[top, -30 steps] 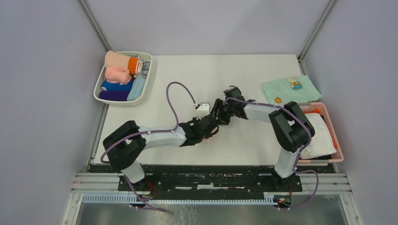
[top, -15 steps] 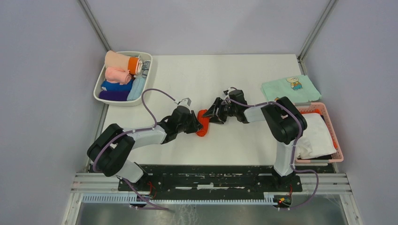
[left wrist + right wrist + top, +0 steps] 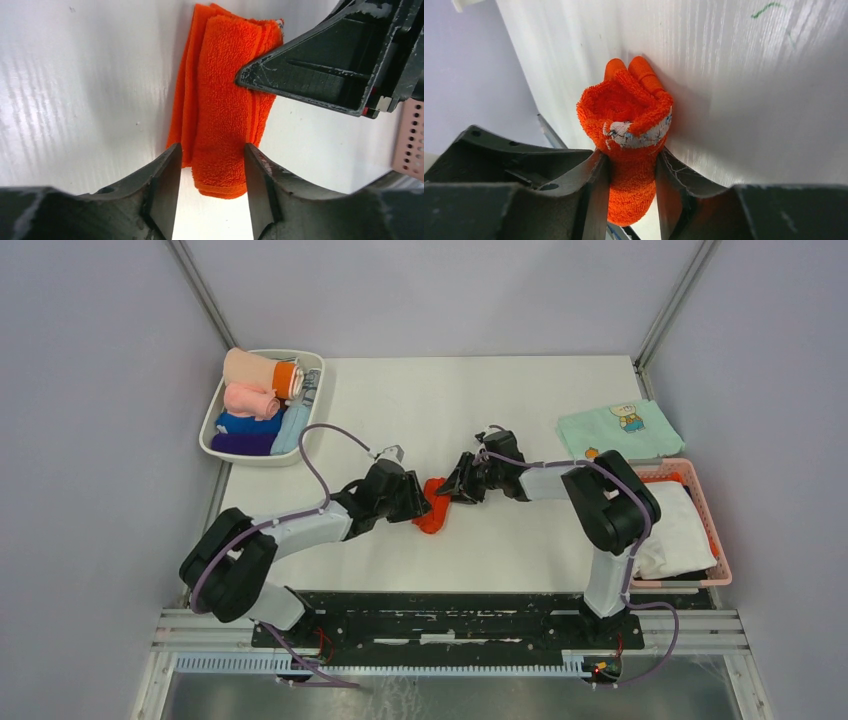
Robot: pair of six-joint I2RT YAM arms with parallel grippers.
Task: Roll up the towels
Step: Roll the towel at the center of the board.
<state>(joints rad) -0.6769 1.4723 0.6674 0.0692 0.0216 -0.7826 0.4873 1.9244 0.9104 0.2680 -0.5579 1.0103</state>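
Note:
A red-orange towel (image 3: 432,510) lies partly rolled on the white table near the middle. My right gripper (image 3: 452,488) is shut on its far end; in the right wrist view the roll (image 3: 629,125) is squeezed between both fingers (image 3: 594,185). My left gripper (image 3: 416,504) is at the towel's other end. In the left wrist view its fingers (image 3: 167,180) straddle the roll's near end (image 3: 220,110) with a small gap on the left, so it is open. The right gripper's black body (image 3: 325,60) touches the roll's far end. Another red-orange cloth (image 3: 672,478) peeks from the pink basket.
A white bin (image 3: 212,428) at the back left holds several rolled cloths, one pink (image 3: 250,400). A mint-green cloth with a bear print (image 3: 618,430) lies at the back right. A pink basket (image 3: 712,525) on the right holds a white cloth (image 3: 675,530).
My left gripper has drawn back to the left, uncovering the red-orange towel. My right gripper has closed on the towel's far end.

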